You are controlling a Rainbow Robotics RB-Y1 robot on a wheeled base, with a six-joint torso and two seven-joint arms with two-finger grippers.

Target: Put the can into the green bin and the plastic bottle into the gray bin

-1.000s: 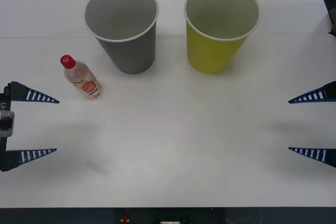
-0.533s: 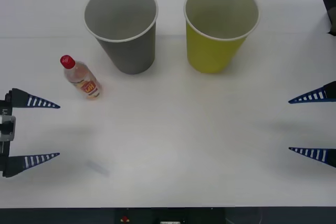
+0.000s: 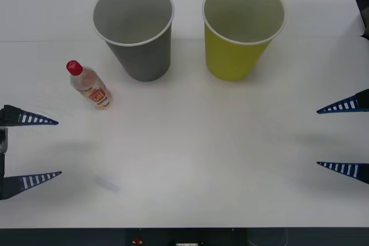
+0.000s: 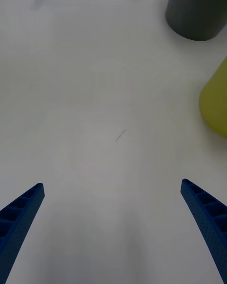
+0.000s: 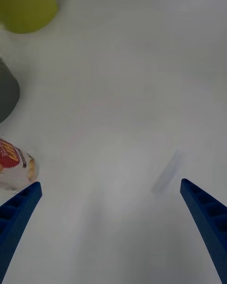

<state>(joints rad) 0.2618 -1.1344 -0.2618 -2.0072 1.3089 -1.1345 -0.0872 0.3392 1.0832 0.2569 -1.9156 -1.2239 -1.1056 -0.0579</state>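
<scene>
My left gripper (image 3: 31,149) sits at the worktop's left edge, fingers spread wide, nothing between them, apart from everything. Plastic bottle (image 3: 87,84): near the left edge, toward the far side, standing upright with its red cap on top, just beyond my left gripper and near the gray bin. Gray bin (image 3: 134,30): upright toward the far edge, left of centre; its inside shows bare gray, nothing in it. Green bin (image 3: 243,30): upright beside the gray one, a gap between them, right of centre; its inside likewise shows nothing. My right gripper (image 3: 345,137) rests at the worktop's right edge, fingers wide, holding nothing. The front view looks into both open mouths; my wrist views give outer walls alone. My left wrist view adds the bottle's label (image 5: 10,157) close by one fingertip and a faint smudge (image 5: 166,172) on the worktop (image 5: 132,75); my right wrist view adds a small dark scratch (image 4: 120,135).
</scene>
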